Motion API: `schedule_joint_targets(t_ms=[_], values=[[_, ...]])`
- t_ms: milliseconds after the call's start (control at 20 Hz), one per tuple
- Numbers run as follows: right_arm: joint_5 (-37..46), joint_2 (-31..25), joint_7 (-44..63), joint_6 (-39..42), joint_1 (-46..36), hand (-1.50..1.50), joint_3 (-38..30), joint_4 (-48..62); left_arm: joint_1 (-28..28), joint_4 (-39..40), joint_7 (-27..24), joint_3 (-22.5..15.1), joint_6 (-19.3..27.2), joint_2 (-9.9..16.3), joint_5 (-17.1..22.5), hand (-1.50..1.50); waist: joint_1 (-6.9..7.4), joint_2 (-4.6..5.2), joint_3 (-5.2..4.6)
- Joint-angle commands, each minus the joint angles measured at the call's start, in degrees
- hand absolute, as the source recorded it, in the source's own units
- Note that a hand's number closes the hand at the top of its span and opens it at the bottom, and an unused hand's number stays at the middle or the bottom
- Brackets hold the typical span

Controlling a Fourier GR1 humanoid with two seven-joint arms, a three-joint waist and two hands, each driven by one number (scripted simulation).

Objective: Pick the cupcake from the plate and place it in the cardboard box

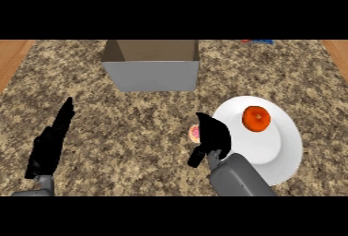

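Cupcake [194,133] is seen left of the plate [289,152], apparently pinched by curled fingers of the right hand [212,138]. Left hand [49,143] fingers straight, together.

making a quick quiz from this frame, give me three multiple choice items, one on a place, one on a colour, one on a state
1. Where is the cardboard box?
A. at the counter's far side, beyond the plate
B. on the plate
C. under the left hand

2. What colour is the round item lying on the white plate?
A. green
B. orange
C. blue

3. How is the left hand?
A. curled round a cup
B. pressed on the box
C. open, fingers straight, holding nothing

Answers:
1 A, the box stands at the top of the view, up-left of the plate.
2 B, the item is plainly orange.
3 C, its fingers stretch straight over bare counter.
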Motion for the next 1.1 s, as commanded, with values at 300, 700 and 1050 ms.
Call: schedule_joint_targets(t_ms=[300,700,1050], values=[[10.18,-2.19,-2.66,-7.02,-2.14,1.50,2.75,4.21,1.17,-2.93,2.44,0.37,-0.63,-0.29,-1.24,0.00,0.05,-0.02,0.01],[4.28,-17.19,-33.84,4.32,-16.68,1.50,0.88,8.04,-1.18,-1.11,-0.67,-2.01,-1.76,-2.07,-1.05,0.00,4.44,2.39,0.19],[0.91,-29.04,-60.39,4.25,-25.00,1.50,-2.90,13.56,-3.52,-0.82,-0.51,-2.08,-1.98,-1.70,-1.39,0.00,5.83,3.44,0.39]])
